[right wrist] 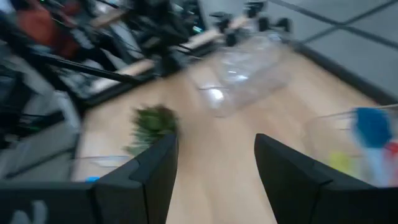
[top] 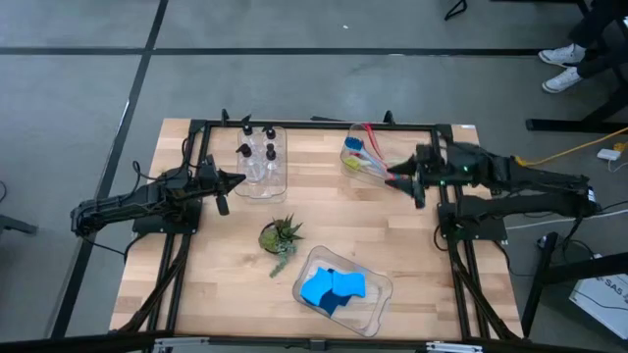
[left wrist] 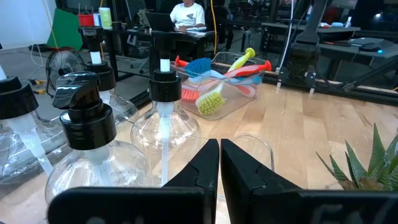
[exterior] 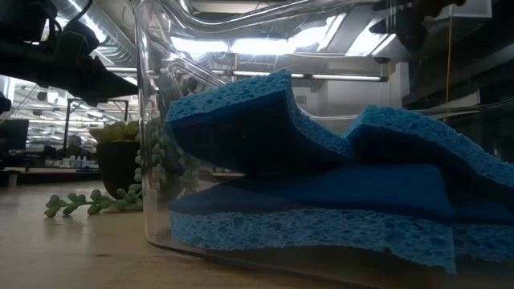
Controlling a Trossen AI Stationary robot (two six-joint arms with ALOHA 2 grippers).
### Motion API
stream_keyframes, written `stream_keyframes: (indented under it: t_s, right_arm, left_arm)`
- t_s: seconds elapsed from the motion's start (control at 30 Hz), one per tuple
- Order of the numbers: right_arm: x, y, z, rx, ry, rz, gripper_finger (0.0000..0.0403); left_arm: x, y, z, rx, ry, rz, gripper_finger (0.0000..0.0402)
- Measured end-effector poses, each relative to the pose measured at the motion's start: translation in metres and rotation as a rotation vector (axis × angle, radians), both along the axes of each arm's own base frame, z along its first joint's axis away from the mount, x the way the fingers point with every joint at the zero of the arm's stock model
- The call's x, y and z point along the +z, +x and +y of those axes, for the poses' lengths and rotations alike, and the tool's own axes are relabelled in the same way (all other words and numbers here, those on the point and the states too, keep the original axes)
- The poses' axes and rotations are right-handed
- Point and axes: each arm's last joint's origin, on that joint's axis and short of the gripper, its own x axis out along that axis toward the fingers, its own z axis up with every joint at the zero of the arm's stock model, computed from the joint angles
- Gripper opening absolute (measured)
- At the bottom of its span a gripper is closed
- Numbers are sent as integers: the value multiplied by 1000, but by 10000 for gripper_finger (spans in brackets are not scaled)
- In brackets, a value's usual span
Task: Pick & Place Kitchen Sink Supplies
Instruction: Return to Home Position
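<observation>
Two arms reach over the desk (top: 412, 245), one from each side. On the left, the left gripper (top: 234, 179) hovers at the left side of a clear bin (top: 261, 188), near its front end. Its fingers (left wrist: 199, 174) are pressed together with only a hairline between them. That bin sits at the desk's far left and holds the bottles (top: 257, 149), which stand upright with black pumps on top. Toward the middle stands a plant (top: 281, 235), apart from both arms. Nearer the front edge, a second bin (top: 379, 291) lies at an angle with the sponges (top: 332, 287) piled inside. The low view shows them stacked and buckled against its wall. At the far right, a third bin (top: 351, 165) holds the brushes (top: 365, 145), blue, red and yellow-green, with their handles crossing. The right gripper (top: 395, 182) hovers just beside this bin's right end, its fingers (right wrist: 149, 180) partly open with bare desk showing between them.
</observation>
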Motion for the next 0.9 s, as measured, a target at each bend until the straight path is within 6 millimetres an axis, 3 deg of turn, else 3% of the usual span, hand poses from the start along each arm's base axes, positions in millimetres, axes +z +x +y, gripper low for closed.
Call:
stream_keyframes:
  t_s: [0.17,0.43,0.7,0.9]
  right_arm:
    - [-31,0,17,85,94,-154,211]
    - [-94,5,41,221,250,-235,211]
    - [-154,-14,43,249,246,-385,211]
    - [-158,-16,43,269,133,-356,211]
  left_arm:
    - [0,0,0,0,0,0,13]
    - [0,0,0,0,0,0,8]
    - [0,0,0,0,0,0,9]
    - [0,0,0,0,0,0,13]
